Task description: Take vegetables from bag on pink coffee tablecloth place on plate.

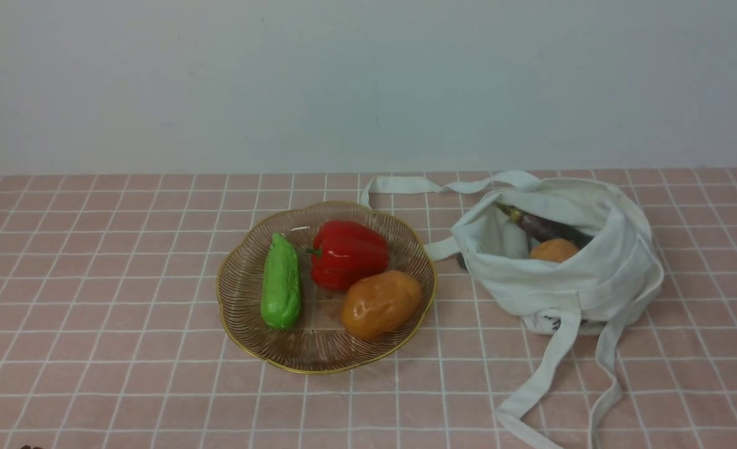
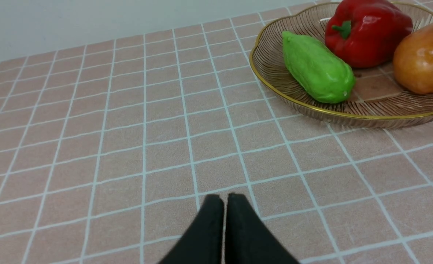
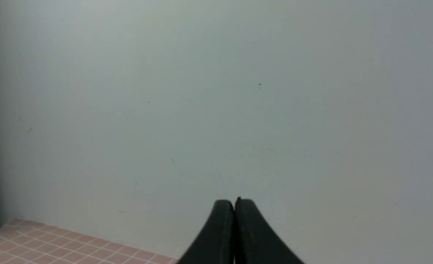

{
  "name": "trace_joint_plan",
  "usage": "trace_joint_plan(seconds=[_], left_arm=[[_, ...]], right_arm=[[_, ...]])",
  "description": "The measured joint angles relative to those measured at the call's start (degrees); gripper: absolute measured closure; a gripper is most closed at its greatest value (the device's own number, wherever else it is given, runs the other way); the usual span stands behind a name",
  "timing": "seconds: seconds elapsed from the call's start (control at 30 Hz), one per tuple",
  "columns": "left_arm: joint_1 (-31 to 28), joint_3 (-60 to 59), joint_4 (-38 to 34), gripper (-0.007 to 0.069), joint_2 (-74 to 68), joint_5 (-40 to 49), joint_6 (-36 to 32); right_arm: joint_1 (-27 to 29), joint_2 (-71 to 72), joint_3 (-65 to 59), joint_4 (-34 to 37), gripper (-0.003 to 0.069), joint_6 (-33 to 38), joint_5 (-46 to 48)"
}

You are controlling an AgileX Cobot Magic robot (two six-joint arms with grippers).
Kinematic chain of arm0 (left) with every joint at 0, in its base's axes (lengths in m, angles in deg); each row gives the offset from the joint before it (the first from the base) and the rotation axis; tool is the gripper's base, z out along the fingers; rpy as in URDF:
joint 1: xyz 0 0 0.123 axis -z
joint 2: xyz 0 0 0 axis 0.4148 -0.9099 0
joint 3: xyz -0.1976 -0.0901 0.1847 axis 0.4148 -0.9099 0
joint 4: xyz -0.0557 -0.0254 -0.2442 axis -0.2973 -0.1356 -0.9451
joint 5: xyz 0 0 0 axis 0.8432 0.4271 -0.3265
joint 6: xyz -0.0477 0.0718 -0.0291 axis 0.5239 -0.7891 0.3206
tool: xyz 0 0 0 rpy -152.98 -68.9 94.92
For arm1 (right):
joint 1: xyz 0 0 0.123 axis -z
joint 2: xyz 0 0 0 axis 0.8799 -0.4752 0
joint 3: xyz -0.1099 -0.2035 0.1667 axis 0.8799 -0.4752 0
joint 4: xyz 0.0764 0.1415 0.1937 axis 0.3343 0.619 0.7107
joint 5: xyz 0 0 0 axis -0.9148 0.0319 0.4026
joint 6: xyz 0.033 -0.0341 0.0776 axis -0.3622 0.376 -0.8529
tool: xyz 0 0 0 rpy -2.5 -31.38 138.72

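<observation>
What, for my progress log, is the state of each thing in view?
plate: upright, partly filled
green gourd: lying on the plate
red bell pepper: lying on the plate
orange potato: lying on the plate
bag: open, slumped
eggplant: inside the bag
small orange vegetable: inside the bag
left gripper: jaws shut, empty
right gripper: jaws shut, empty

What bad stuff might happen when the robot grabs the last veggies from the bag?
The eggplant and small orange vegetable sit deep in the floppy bag; the right tool might pinch cloth too and drag the bag along.
The plate looks crowded already, so a new vegetable may roll off.
The long straps trail toward the robot and could get caught.
</observation>
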Motion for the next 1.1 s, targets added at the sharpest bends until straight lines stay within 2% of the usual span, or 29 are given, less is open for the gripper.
trace_joint_plan(seconds=[0.13,0.3,0.47,0.7,0.83,1.1], left_arm=[[0.00,0.00,0.00,0.0629,0.00,0.00,0.00],[0.00,0.00,0.00,0.0629,0.00,0.00,0.00],[0.00,0.00,0.00,0.0629,0.00,0.00,0.00],[0.00,0.00,0.00,0.0629,0.00,0.00,0.00],[0.00,0.00,0.00,0.0629,0.00,0.00,0.00],[0.00,0.00,0.00,0.0629,0.00,0.00,0.00]], right_arm=[[0.00,0.00,-0.87,0.00,0.0674,0.00,-0.08],[1.09,0.00,-8.04,-0.25,0.0674,0.00,-0.32],[9.51,0.00,-15.38,-0.54,0.0674,-0.74,1.45],[19.93,0.00,-17.95,-1.81,0.0674,-0.87,4.70],[20.75,0.00,-17.90,-2.47,0.0674,-0.87,8.11],[21.33,0.00,-17.79,-2.60,0.0674,-0.92,8.73]])
